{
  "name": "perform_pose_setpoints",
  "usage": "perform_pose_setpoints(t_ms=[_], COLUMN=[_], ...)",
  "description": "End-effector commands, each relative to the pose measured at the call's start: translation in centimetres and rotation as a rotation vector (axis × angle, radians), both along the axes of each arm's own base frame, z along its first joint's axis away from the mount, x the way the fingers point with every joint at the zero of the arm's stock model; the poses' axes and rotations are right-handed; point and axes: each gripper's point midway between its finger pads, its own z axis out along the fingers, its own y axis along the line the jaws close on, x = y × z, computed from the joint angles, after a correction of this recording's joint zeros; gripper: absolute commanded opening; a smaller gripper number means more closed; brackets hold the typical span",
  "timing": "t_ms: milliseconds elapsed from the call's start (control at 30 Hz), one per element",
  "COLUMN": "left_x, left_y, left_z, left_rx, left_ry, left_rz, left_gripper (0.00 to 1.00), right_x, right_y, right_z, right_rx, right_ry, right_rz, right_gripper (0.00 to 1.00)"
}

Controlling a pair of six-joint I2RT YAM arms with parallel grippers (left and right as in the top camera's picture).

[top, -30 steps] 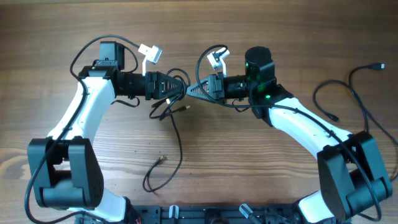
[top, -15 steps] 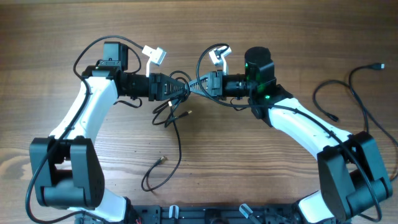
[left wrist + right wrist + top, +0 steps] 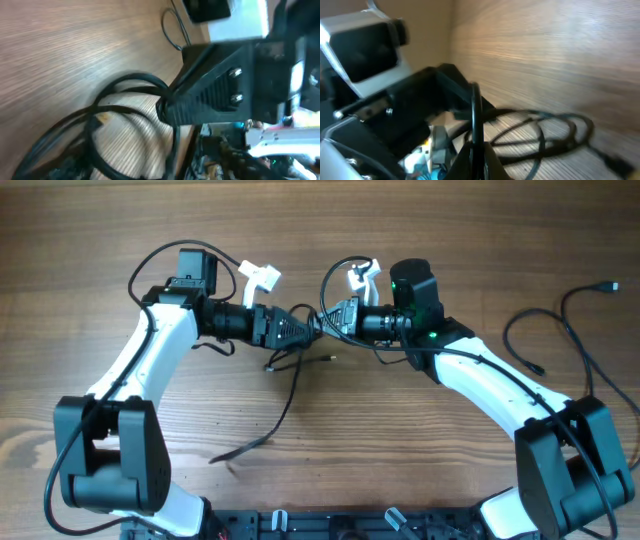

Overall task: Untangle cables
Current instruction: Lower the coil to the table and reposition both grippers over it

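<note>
**Tangle pinched at mid-bench, arms nose to nose**

- Nearest the arm bases: the free tail of the tangled cable (image 3: 289, 395) is swinging, blurred by motion. It runs diagonally up toward the middle.
- Mid-bench: the cable bunches into several overlapping loops, and a small plug tip (image 3: 329, 360) rests just to their right. The upper part of the bunch is hidden from overhead by the two grippers.
- Right gripper (image 3: 326, 320): jaws closed on a strand of the tangle. The right wrist view shows the strand rising straight out from between its fingertips. The left wrist view shows the loops converging at that black fingertip.
- Left gripper (image 3: 308, 330): tip almost touching the right one, directly over the loops. Its own fingers are blurred or out of frame, so I cannot tell whether its jaws are open or closed.
- Farther off, at the right edge: a second, loose cable (image 3: 566, 298) sprawls in open curves. It is well apart from the tangle and neither arm touches it.
</note>
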Motion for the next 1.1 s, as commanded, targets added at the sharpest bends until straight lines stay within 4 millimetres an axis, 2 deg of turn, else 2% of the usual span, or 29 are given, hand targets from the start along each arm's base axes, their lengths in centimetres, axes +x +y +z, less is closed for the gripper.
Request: perform_pose_setpoints(t_ms=[0,33,100,167,233,267,333,433,533,600,733,800,867,967,1067], left_x=[1.2,1.5,2.5,2.8,2.5,2.2,1.8,1.6,1.2,0.8,0.7,0.7,0.7,0.4,-0.5], left_y=[2.1,2.7,4.5,5.7,5.8,5.5,4.9,5.2,4.1,2.9,2.1,2.5,2.6,2.3,0.4], left_z=[0.4,0.1,-1.5,-3.0,-4.1,-4.3,-5.0,-6.9,-7.3,-7.3,-7.3,-7.5,-7.6,-7.7,-7.5], left_rx=[0.01,0.025,0.121,0.219,0.292,0.312,0.369,0.559,0.607,0.608,0.607,0.62,0.623,0.626,0.605], left_ry=[0.027,0.045,0.126,0.189,0.226,0.229,0.22,0.196,0.178,0.162,0.207,0.261,0.275,0.281,0.274], left_rz=[0.087,0.117,0.229,0.312,0.336,0.327,0.31,0.342,0.322,0.291,0.334,0.399,0.417,0.407,0.35], left_gripper=[0.9,0.94,0.92,0.76,0.41,0.34,0.33,0.45,0.47,0.42,0.18,0.16,0.17,0.15,0.14], right_x=[1.0,1.1,1.1,1.0,1.0,1.0,1.2,1.4,1.5,1.7,2.0,1.7,1.4,1.3,1.2], right_y=[-1.4,-1.6,-1.8,-1.9,-2.3,-2.9,-4.5,-8.2,-8.4,-8.8,-13.2,-14.9,-15.7,-16.0,-15.6], right_z=[-1.3,-1.4,-1.7,-1.8,-2.7,-3.5,-5.6,-8.8,-8.9,-9.1,-11.0,-11.9,-12.7,-13.4,-13.9], right_rx=[-0.051,-0.055,-0.063,-0.067,-0.105,-0.142,-0.258,-0.469,-0.486,-0.502,-0.721,-0.795,-0.832,-0.858,-0.833], right_ry=[0.005,0.016,0.027,0.031,0.063,0.086,0.114,0.155,0.15,0.142,0.146,0.186,0.213,0.22,0.253], right_rz=[-0.053,-0.06,-0.066,-0.067,-0.093,-0.121,-0.195,-0.335,-0.34,-0.355,-0.512,-0.587,-0.616,-0.621,-0.621], right_gripper=[0.04,0.04,0.04,0.04,0.04,0.04,0.04,0.04,0.04,0.04,0.04,0.04,0.04,0.04,0.04])
